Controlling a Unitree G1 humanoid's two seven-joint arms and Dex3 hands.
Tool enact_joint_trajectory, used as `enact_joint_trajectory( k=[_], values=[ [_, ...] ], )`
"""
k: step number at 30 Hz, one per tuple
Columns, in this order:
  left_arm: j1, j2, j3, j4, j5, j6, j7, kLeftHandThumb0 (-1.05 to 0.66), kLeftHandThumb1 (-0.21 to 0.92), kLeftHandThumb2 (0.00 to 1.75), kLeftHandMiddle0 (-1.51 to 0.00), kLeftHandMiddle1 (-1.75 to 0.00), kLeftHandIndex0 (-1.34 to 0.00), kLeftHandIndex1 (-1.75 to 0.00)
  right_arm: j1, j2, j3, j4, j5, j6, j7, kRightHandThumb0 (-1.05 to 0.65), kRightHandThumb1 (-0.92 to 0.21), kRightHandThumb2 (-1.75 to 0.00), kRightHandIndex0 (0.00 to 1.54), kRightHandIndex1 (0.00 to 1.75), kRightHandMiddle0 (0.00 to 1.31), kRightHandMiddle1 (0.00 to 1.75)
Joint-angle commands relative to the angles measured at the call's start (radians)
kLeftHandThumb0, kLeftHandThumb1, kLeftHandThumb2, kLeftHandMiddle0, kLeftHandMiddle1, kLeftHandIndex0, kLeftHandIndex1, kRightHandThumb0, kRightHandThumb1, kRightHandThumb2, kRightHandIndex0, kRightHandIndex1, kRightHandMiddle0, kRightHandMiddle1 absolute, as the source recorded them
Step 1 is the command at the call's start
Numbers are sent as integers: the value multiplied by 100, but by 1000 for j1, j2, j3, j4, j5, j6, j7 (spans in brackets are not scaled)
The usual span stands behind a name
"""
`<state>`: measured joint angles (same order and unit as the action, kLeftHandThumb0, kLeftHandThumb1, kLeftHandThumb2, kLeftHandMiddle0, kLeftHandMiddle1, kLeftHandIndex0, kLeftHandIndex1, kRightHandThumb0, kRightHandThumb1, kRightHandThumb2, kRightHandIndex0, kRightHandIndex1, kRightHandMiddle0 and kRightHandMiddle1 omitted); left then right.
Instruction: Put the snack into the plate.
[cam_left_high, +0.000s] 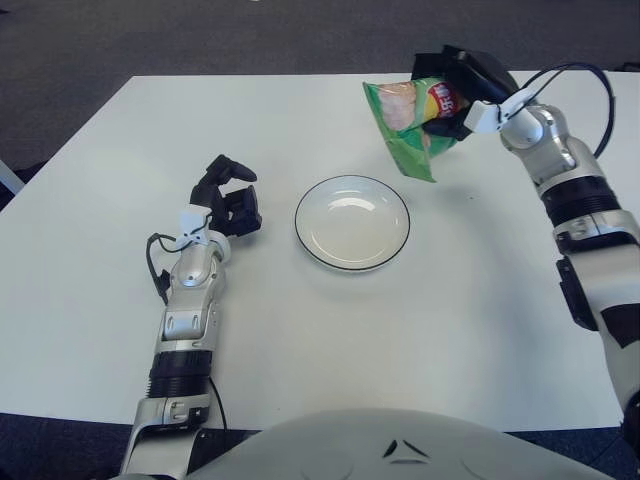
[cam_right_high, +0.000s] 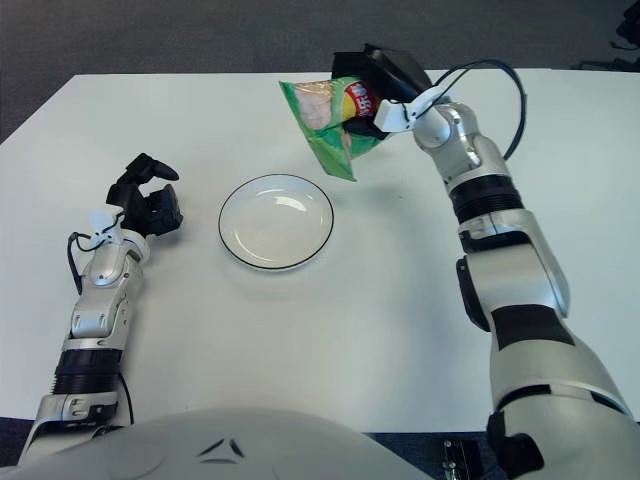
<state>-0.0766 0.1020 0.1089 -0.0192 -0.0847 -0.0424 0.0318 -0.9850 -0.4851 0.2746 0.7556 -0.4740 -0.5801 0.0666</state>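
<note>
A green snack bag (cam_left_high: 410, 125) hangs in my right hand (cam_left_high: 455, 95), lifted above the white table, behind and to the right of the plate; it also shows in the right eye view (cam_right_high: 325, 125). The fingers are closed on the bag's upper right part. The white plate (cam_left_high: 352, 222) with a dark rim sits empty at the table's middle. My left hand (cam_left_high: 228, 198) shows to the left of the plate, fingers loosely spread and holding nothing.
The white table (cam_left_high: 300, 340) stands on grey carpet. A black cable (cam_left_high: 575, 80) loops from my right wrist. My own grey body (cam_left_high: 400, 450) fills the bottom edge of the view.
</note>
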Motion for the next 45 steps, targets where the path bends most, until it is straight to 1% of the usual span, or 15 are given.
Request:
enact_joint_trajectory(
  k=[1, 3, 6, 8, 12, 15, 17, 21, 25, 30, 35, 39, 42, 45],
  values=[
    [71, -31, 1, 53, -10, 5, -8, -46, 38, 123, -123, -175, -56, -175, -15, 32, -20, -19, 35, -12, -2, 56, -10, -157, 78, 175, 103, 175],
    [70, -31, 1, 55, -12, 3, -9, -46, 38, 123, -124, -175, -56, -175, -12, 45, -25, -35, 44, -14, 4, 55, -11, -156, 78, 175, 102, 175],
    [69, -31, 0, 60, -12, -2, -10, -46, 38, 123, -124, -175, -56, -175, 28, 50, -32, -136, 55, 9, 24, 55, -12, -156, 77, 175, 101, 175],
    [68, -31, 0, 63, -11, -5, -10, -46, 38, 124, -124, -175, -56, -175, 45, 53, -35, -174, 53, 22, 30, 55, -12, -155, 77, 175, 101, 175],
    [66, -35, 2, 68, -8, -9, -4, -46, 38, 124, -124, -175, -56, -175, 57, 62, -22, -286, 24, 89, 63, 57, -9, -159, 80, 175, 105, 175],
    [63, -38, 2, 71, -6, -8, 3, -46, 38, 124, -124, -175, -56, -175, 54, 70, -15, -317, 24, 118, 92, 58, -8, -161, 81, 175, 106, 175],
    [60, -40, 2, 74, -4, -8, 7, -46, 38, 124, -125, -175, -56, -175, 53, 76, -14, -324, 37, 129, 115, 58, -7, -161, 82, 175, 107, 175],
    [55, -43, -1, 79, -2, -8, 13, -46, 38, 124, -126, -175, -56, -175, 58, 107, -12, -338, 102, 154, 197, 59, -5, -164, 83, 175, 109, 175],
    [51, -43, -2, 84, -3, -10, 13, -46, 38, 124, -126, -175, -56, -175, 87, 143, 3, -387, 156, 174, 269, 60, -4, -165, 84, 175, 110, 175],
    [46, -47, -2, 90, -3, -14, 16, -46, 37, 125, -127, -175, -57, -175, 107, 156, 11, -441, 209, 199, 358, 60, -3, -166, 85, 175, 110, 175],
    [47, -50, -2, 87, -5, -12, 18, -46, 37, 125, -127, -175, -57, -175, 121, 167, 14, -476, 238, 202, 422, 61, -2, -168, 86, 175, 110, 175],
    [46, -53, -4, 87, -4, -11, 20, -46, 37, 125, -127, -175, -57, -175, 126, 169, 11, -482, 247, 195, 445, 62, -2, -169, 87, 175, 110, 175],
    [48, -54, -4, 87, -5, -12, 21, -46, 37, 125, -127, -175, -57, -175, 137, 174, 17, -481, 272, 178, 477, 61, -2, -168, 87, 175, 109, 175],
    [49, -59, -3, 85, -3, -10, 30, -46, 37, 125, -127, -175, -57, -175, 158, 184, 23, -454, 309, 137, 508, 61, -2, -168, 86, 175, 108, 175]
  ],
)
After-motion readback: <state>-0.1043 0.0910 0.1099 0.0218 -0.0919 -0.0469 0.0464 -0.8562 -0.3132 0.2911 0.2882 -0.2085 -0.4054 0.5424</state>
